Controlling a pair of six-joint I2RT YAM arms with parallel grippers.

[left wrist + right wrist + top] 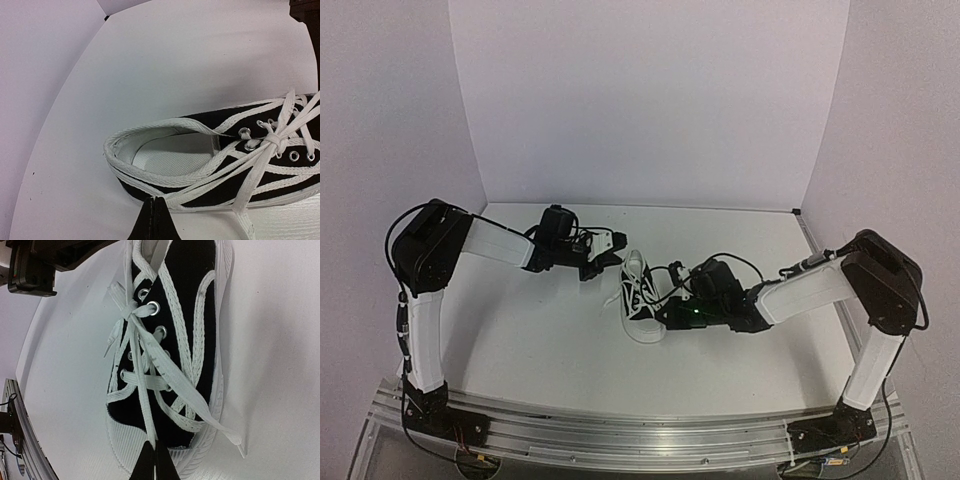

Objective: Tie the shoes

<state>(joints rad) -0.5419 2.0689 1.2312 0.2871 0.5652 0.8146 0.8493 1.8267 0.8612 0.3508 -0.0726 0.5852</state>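
Spanning the white table (550,340), the left arm (495,240) and right arm (800,290) close in on one small black sneaker (642,300) lying near the table's middle. Its long axis runs front to back: the white toe cap points toward the arm bases and the open heel toward the back wall.

The left gripper (155,206) sits just off the sneaker's heel end, on its far-left side. The right gripper (152,447) sits just beside the toe end on the right, and seems the closer of the two.

The white laces (145,390) cross over the eyelets and gather in a bow knot (272,140) near the top of the tongue. From that knot one loop runs straight down the sneaker into the right jaws, which are pressed together on it. The other loop runs back past the heel opening to the left jaws, also pressed together and apparently pinching the lace, though the contact itself is hard to see.

With the loops drawn opposite ways along the sneaker's length, the bow is being pulled tight, and letting go of both loops likely comes next.
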